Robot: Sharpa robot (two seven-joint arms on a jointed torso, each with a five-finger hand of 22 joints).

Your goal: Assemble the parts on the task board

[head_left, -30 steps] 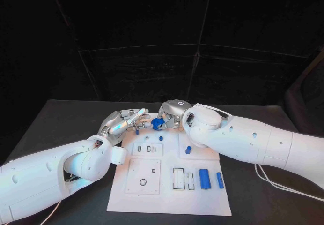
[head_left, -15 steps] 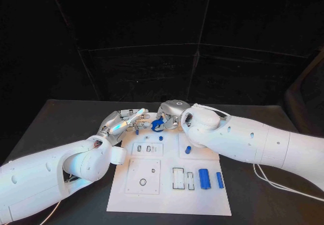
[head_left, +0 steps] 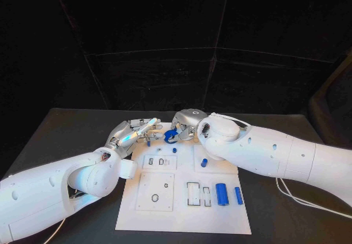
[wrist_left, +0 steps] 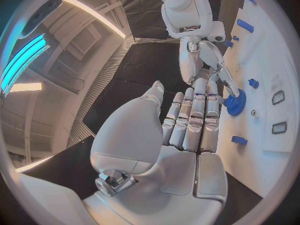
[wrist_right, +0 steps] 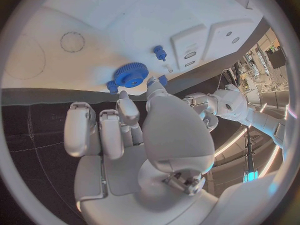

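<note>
A black table under black curtains, and the white board (head_left: 183, 190) lying in the middle of it. Both my hands meet at its far end, over the blue gear (wrist_left: 236, 103). My right hand (head_left: 187, 123) pinches that gear by its toothed rim, thumb and a fingertip clamped on it, the rest of my fingers loosely curled. My left hand (head_left: 136, 131) hovers just beside it, fingers straight and together, holding nothing.

The gear looks like hard plastic: light, stiff, unlikely to crush, but I judge the teeth give a sure grip only across the rim, not on its flat faces. Near it a small peg (wrist_right: 160, 52) stands on the board; two cylinders (head_left: 222, 193) lie at the near end. Seating the gear will want a level approach, or it will cock.
</note>
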